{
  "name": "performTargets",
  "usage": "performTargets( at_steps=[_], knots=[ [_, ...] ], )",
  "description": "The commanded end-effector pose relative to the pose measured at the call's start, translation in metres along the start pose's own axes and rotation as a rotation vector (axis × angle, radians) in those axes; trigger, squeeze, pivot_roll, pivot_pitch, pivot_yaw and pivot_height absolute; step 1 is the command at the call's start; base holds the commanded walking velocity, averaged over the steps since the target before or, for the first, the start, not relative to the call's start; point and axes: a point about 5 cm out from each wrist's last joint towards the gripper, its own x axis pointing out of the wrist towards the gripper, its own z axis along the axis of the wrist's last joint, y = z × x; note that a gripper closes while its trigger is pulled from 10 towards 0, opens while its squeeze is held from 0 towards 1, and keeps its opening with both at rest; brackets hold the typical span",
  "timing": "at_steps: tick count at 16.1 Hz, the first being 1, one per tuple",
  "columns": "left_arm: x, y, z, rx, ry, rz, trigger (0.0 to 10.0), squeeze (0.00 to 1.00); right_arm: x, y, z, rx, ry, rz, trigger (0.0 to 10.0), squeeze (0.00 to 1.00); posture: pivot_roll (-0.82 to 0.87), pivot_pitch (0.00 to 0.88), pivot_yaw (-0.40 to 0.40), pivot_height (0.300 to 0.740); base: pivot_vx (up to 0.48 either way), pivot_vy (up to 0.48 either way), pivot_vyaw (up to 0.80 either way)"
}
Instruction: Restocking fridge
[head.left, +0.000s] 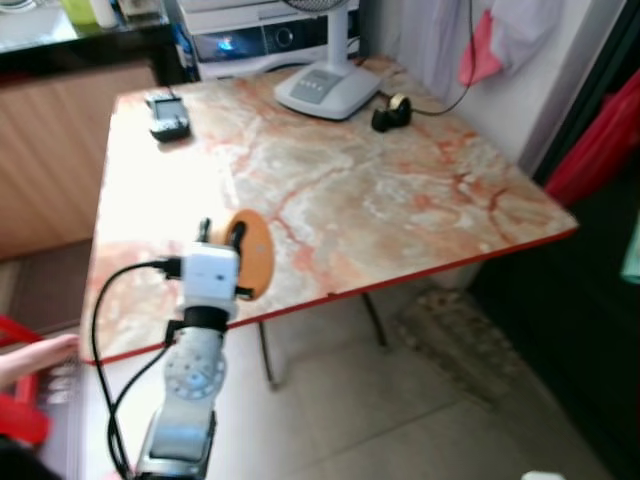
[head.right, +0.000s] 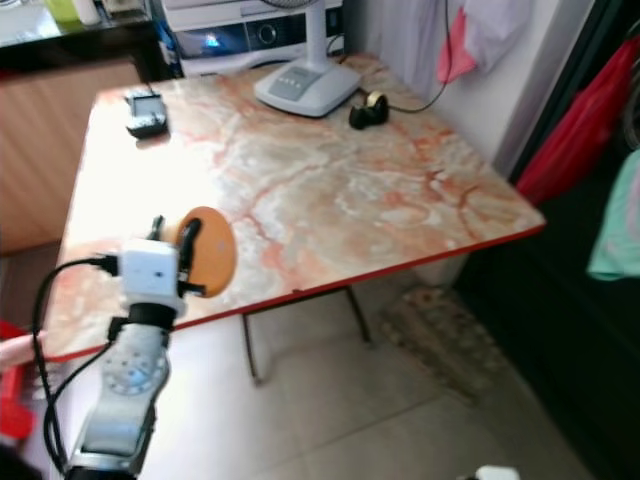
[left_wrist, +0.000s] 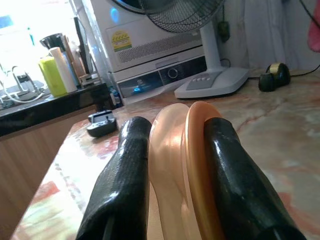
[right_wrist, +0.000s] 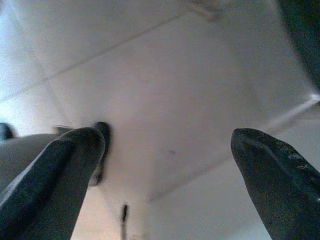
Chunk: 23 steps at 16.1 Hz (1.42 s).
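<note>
Clenched on an orange disc (left_wrist: 187, 165), pinched on edge between the two black fingers (left_wrist: 122, 185) of the left gripper (head.left: 228, 240), over the near-left part of the marble counter (head.left: 380, 190), about seven o'clock from its middle. Farther out, at twelve o'clock: white fan base (head.left: 325, 90), dark tape dispenser (head.left: 392, 113), small black device (head.left: 168, 117) at eleven. Right gripper (right_wrist: 167, 145) hanging idle over pale floor tiles (right_wrist: 165, 90), jaws released; probably the carrying step, calling next for a turn away to find the fridge.
</note>
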Motion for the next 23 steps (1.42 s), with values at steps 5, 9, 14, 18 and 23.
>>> performTargets(
  at_steps=[5, 9, 14, 18, 23],
  knots=[
    [0.016, 0.002, 0.005, 0.058, -0.042, 0.013, 10.0, 0.00, -0.002, -0.006, 0.002, 0.027, -0.009, -0.013, 10.0, 0.00, 0.09, 0.067, -0.095, 0.740, 0.000, 0.000, 0.00],
    [0.021, 0.022, 0.010, 0.067, -0.059, 0.090, 10.0, 0.00, 0.005, 0.014, 0.003, 0.018, -0.009, 0.046, 10.0, 0.00, 0.15, 0.061, -0.097, 0.740, 0.000, 0.000, 0.00],
    [0.018, 0.016, 0.010, 0.067, -0.061, 0.080, 10.0, 0.00, 0.008, 0.023, 0.006, -0.002, -0.014, 0.070, 10.0, 0.00, 0.15, 0.062, -0.107, 0.740, 0.000, 0.000, 0.00],
    [0.025, 0.004, 0.010, 0.037, -0.072, 0.062, 10.0, 0.00, 0.005, 0.014, 0.003, -0.002, -0.005, 0.045, 10.0, 0.00, 0.12, 0.043, -0.141, 0.740, 0.000, 0.000, 0.00],
    [0.027, -0.011, 0.013, 0.001, -0.078, 0.041, 10.0, 0.00, 0.002, -0.001, 0.010, -0.009, -0.033, 0.016, 10.0, 0.00, 0.08, 0.039, -0.110, 0.740, 0.000, 0.000, 0.00]
  ],
)
